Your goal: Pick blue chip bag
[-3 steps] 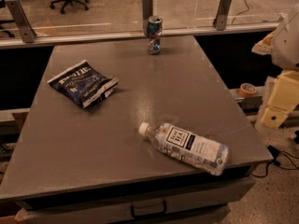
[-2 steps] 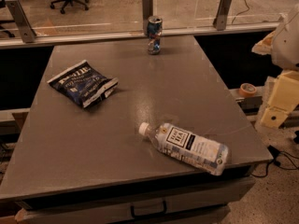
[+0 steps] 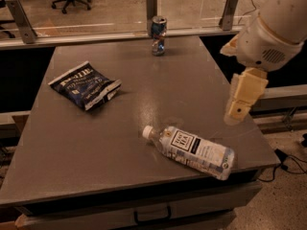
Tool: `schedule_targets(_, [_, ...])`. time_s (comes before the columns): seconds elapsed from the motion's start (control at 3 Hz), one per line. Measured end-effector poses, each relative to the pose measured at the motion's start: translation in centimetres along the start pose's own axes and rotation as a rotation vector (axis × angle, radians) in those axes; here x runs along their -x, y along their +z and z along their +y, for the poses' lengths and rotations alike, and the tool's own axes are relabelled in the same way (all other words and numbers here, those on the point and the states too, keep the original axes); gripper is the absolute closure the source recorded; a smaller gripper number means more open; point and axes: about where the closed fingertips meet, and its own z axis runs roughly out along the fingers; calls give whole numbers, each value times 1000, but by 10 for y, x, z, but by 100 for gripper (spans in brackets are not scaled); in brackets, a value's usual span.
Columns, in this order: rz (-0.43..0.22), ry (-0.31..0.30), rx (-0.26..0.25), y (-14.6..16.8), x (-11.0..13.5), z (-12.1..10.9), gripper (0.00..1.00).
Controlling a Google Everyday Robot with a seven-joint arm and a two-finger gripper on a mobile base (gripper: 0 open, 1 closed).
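The blue chip bag [image 3: 85,85] is seen lying flat on the left rear part of the grey surface [image 3: 192,80]. Its long axis is set on a diagonal, from the upper left down to the lower right of the view, so that one short end is turned toward the far left corner and the other toward the middle of the surface. White lettering is carried across its upper half, and its edges are crinkled and pale.

The gripper [image 3: 242,97] is found at the right side of the view, hung below the white arm [image 3: 268,37] over the right edge of the surface and well apart from the bag. It is open.

A clear plastic bottle [image 3: 192,146] is laid on its side near the front edge, cap toward the left. A dented blue can [image 3: 158,35] is stood upright at the far edge.
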Motion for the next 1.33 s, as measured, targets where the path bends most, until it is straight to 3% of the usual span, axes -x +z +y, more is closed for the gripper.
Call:
schedule_targets(0.33, [-114, -91, 39, 43, 58, -23, 0])
schedule_targets(0.67, [-114, -91, 39, 43, 58, -23, 0])
schedule_targets(1.0, [-183, -64, 52, 53, 67, -27, 0])
schedule_targets(1.33, [-306, -65, 86, 82, 104, -38, 0])
